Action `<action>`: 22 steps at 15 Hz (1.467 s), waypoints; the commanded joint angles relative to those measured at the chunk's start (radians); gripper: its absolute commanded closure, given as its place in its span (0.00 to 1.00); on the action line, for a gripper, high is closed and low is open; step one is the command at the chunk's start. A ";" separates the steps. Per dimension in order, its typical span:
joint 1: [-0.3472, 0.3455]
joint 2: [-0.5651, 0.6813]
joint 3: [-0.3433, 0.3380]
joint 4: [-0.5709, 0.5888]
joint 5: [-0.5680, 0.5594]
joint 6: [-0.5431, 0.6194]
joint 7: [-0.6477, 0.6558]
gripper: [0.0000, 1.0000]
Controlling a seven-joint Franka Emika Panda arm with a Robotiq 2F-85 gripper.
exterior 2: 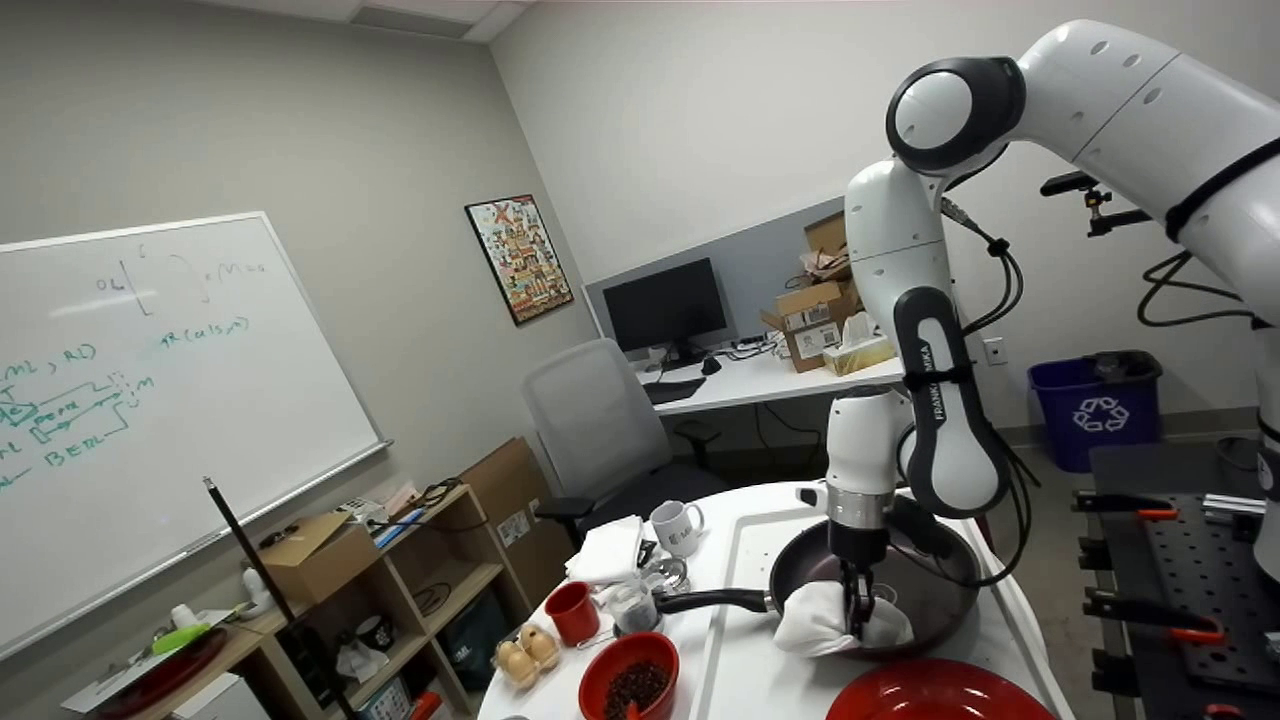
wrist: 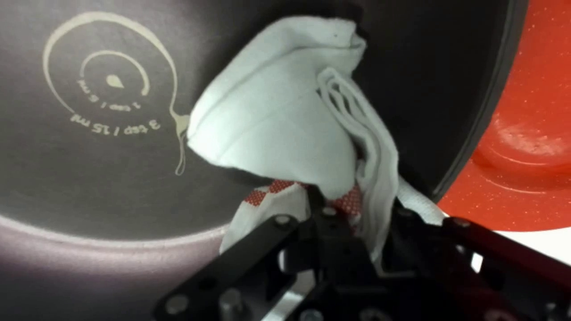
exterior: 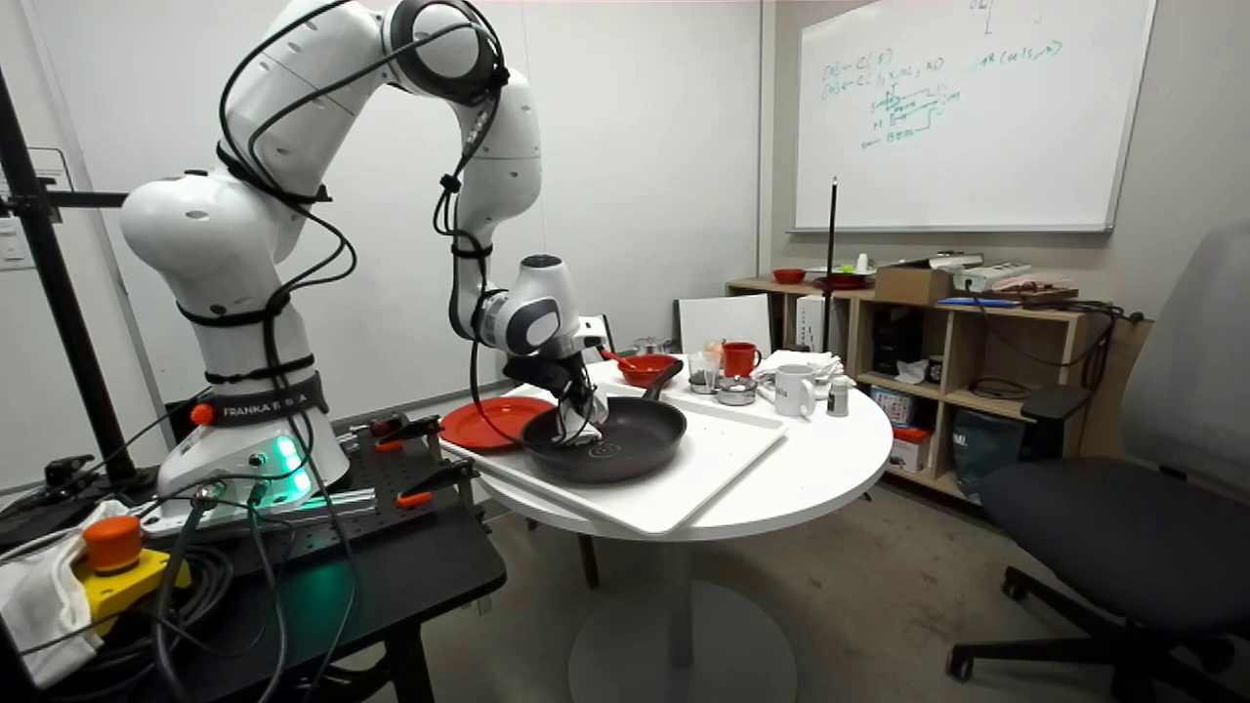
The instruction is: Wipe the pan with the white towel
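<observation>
White and arched, the arm point(exterior: 503, 146) bends downward, gripper point(exterior 2: 858, 622) pinching the towel point(wrist: 276, 120) in the pan point(exterior: 645, 430), which sits on the tray point(exterior: 725, 451), handle point(exterior 2: 715, 600) and long axis toward the clear cup point(exterior 2: 632, 608).

I hold a crumpled white towel point(wrist: 276, 120), folded in layers with red patches, bunched over one side of the pan point(exterior: 630, 441). The pan, round and dark, sits open side up on a tray point(exterior: 698, 471), measuring rings printed inside.
</observation>
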 commanded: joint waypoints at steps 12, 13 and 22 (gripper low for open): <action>-0.176 -0.041 0.061 -0.149 0.104 -0.080 -0.020 0.96; -0.179 -0.054 0.060 -0.160 0.113 -0.092 -0.018 0.96; -0.020 -0.327 -0.046 -0.258 0.301 -0.259 0.013 0.96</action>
